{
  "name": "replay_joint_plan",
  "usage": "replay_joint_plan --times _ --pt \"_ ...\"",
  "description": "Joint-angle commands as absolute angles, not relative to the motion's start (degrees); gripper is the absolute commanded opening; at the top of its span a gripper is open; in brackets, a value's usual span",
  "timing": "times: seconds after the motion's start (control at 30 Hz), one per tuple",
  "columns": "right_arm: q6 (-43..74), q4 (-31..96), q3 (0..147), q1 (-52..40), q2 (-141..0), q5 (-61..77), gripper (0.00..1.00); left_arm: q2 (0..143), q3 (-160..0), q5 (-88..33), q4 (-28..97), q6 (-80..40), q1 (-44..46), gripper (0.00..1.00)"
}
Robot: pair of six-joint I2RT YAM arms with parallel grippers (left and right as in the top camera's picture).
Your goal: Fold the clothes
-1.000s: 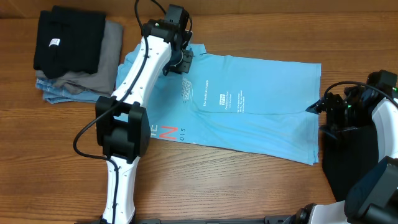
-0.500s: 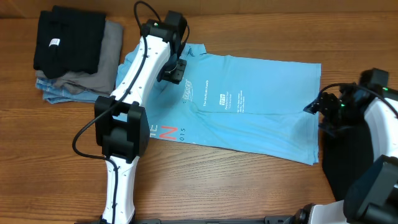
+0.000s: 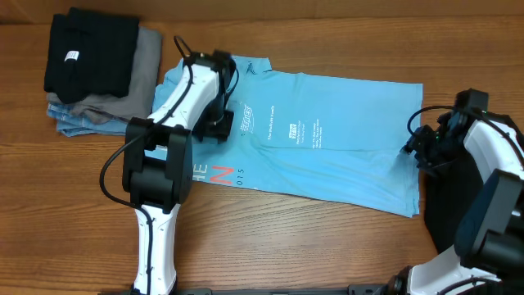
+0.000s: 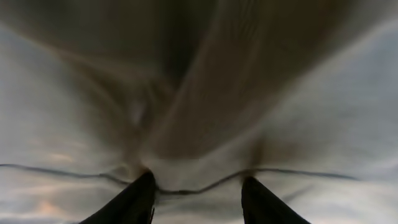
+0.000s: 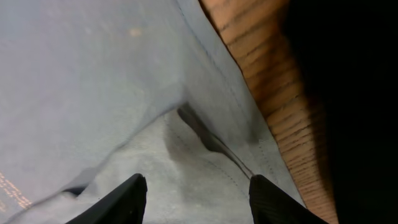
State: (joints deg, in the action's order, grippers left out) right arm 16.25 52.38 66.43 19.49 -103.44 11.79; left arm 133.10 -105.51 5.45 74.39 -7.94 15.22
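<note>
The sky-blue T-shirt [image 3: 344, 156] lies spread flat across the table, with its print facing up. My left gripper [image 3: 214, 127] is low on the shirt's left part, beside the white lettering. In the left wrist view its fingers [image 4: 198, 183] are apart and press on fabric, with a hem line running between the tips. My right gripper [image 3: 409, 147] is at the shirt's right edge. In the right wrist view it is open [image 5: 196, 183] over a fold of the blue fabric [image 5: 93, 74]. A plain black garment [image 3: 442, 213] lies at the right, under the right arm.
A stack of folded clothes stands at the back left: a black piece [image 3: 90, 49] on top of grey [image 3: 146, 57] and blue ones. Bare wood table [image 3: 311, 246] runs along the front. In the right wrist view, wood [image 5: 273, 81] shows between the shirt and the black garment [image 5: 354, 93].
My left gripper has moved from the shirt's collar area toward the front, down onto its left part. My right gripper has shifted slightly, staying at the shirt's right edge.
</note>
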Motion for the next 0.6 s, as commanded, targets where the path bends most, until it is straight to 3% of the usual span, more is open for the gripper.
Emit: replay_joint_plan --times 0.0,0.3,0.47,0.57 --pt "15.99 52.12 65.69 19.44 -103.74 12.05 0.57 133.08 -102.28 5.96 72.64 -9.52 14.46 0.48" --pt "15.90 49.34 61.01 19.44 -103.77 12.67 0.51 133.08 -101.73 5.89 70.13 -11.86 13.13 0.52" --pt "16.75 46.33 60.23 19.70 -103.74 12.43 0.29 133.08 -101.73 6.61 70.94 -11.81 12.36 0.52" --pt "19.53 42.83 60.23 20.01 -103.74 9.39 0.21 133.08 -101.71 8.14 71.72 -11.81 11.25 0.51"
